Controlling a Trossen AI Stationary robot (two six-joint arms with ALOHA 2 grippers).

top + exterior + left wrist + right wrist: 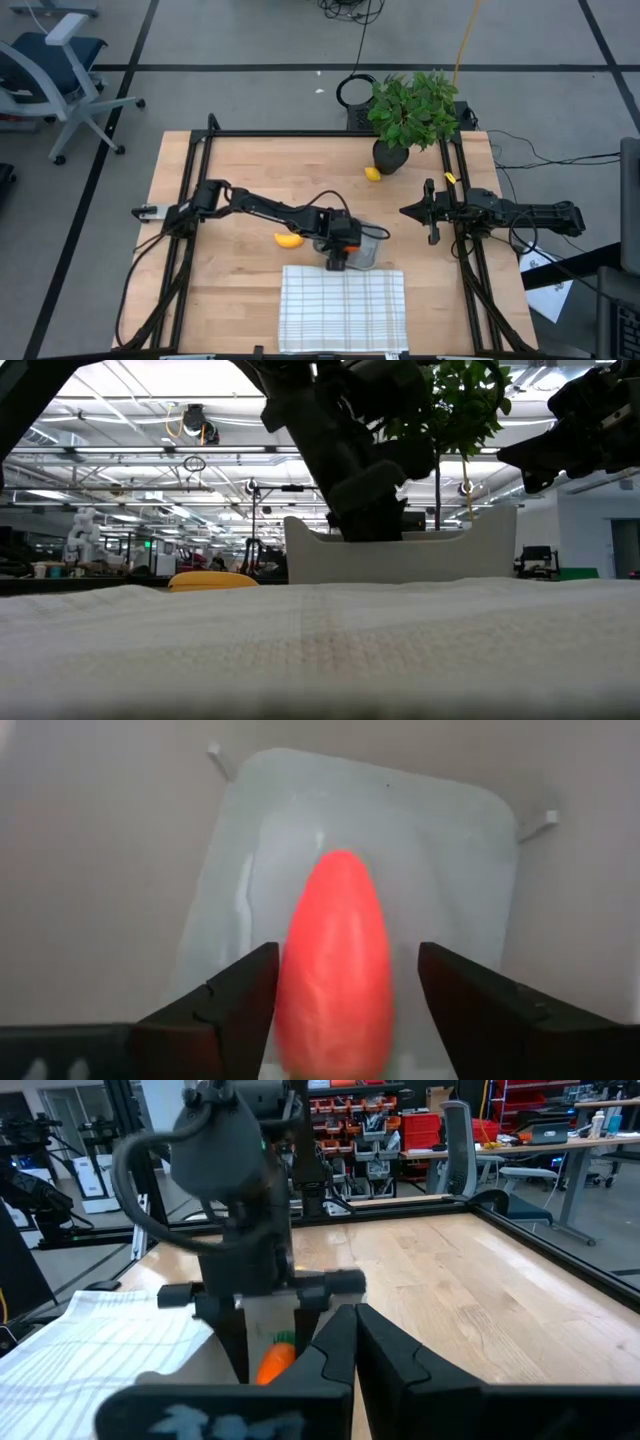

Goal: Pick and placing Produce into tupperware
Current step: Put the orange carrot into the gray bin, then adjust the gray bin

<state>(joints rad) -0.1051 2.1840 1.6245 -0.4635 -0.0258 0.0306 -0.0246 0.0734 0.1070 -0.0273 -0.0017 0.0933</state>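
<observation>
My left gripper (338, 256) reaches over the translucent tupperware (370, 246) near the table's middle and points down into it, fingers open. The orange carrot (335, 960) stands between those fingers, narrow end toward the tub floor (450, 850). In the right wrist view its green top (285, 1339) sits up between the fingers. The yellow banana (288, 239) lies on the wood just left of the tub. The lemon (373, 174) rests by the plant pot. My right gripper (405, 212) waits shut to the right of the tub, above the table. My left gripper comes from above, pointing down, with the carrot's thick upper part between its open fingers. One finger (245, 995) lies at the carrot's side (290, 990); a clear gap shows between the other finger (450, 990) and the carrot. Whether it touches the carrot I cannot tell.
A white grid-lined cloth (343, 310) lies against the tub's near side and fills the front of the low view (320, 650). A leafy potted plant (412, 110) stands at the far right. Bare wood lies left of the banana and between tub and plant.
</observation>
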